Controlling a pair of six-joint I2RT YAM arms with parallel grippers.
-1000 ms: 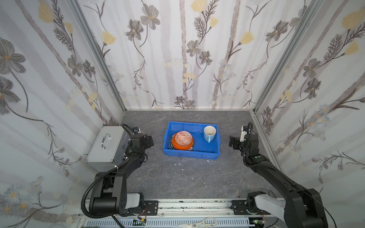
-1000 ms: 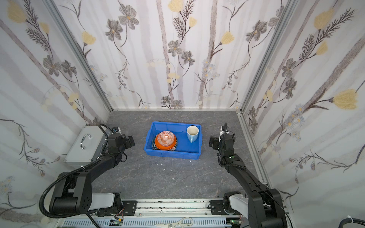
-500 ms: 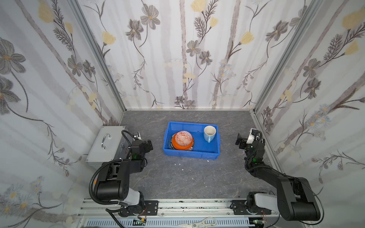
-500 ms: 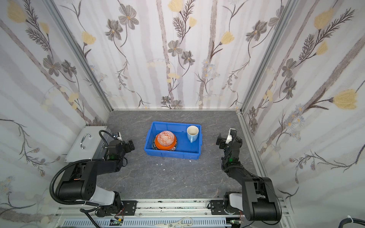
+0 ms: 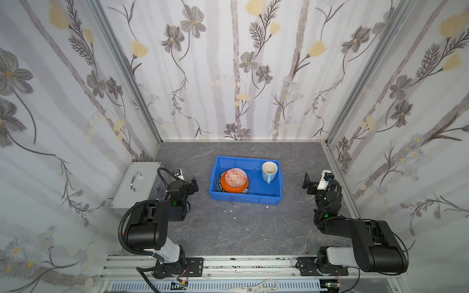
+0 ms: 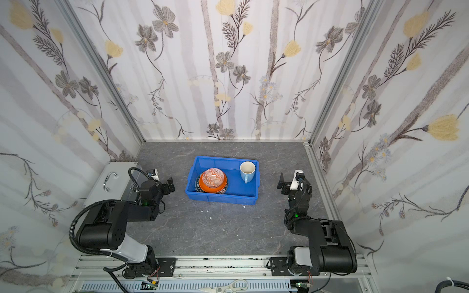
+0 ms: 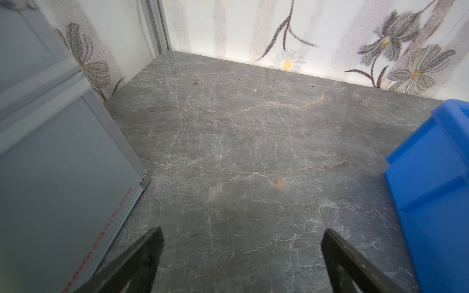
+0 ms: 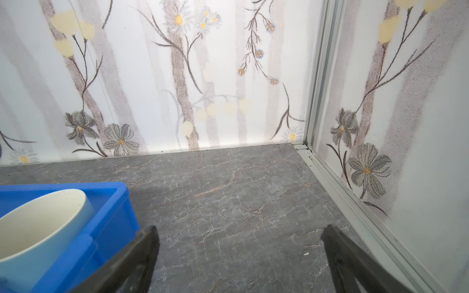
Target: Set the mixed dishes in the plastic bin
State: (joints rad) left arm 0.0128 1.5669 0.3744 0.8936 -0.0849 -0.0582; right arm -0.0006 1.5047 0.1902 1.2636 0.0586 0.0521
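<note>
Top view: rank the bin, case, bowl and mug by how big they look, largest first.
1. Bin
2. Case, partly hidden by the left arm, so its gap to the bin is unsure
3. Bowl
4. Mug

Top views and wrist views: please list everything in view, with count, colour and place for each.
plastic bin: 1, bright blue, middle of the table
plates: a stack, orange one uppermost, darker rims below, count cannot be told, left part of the bin
bowl: 1, orange patterned, on top of the plates
mug: 1, light blue, pale inside, upright in the bin's far right corner
metal case: 1, grey with a handle, by the left wall
white bits: a few, on the table before the bin
table: 1, grey marbled
left gripper: 1, black, open and empty, between case and bin
right gripper: 1, black, open and empty, right of the bin
</note>
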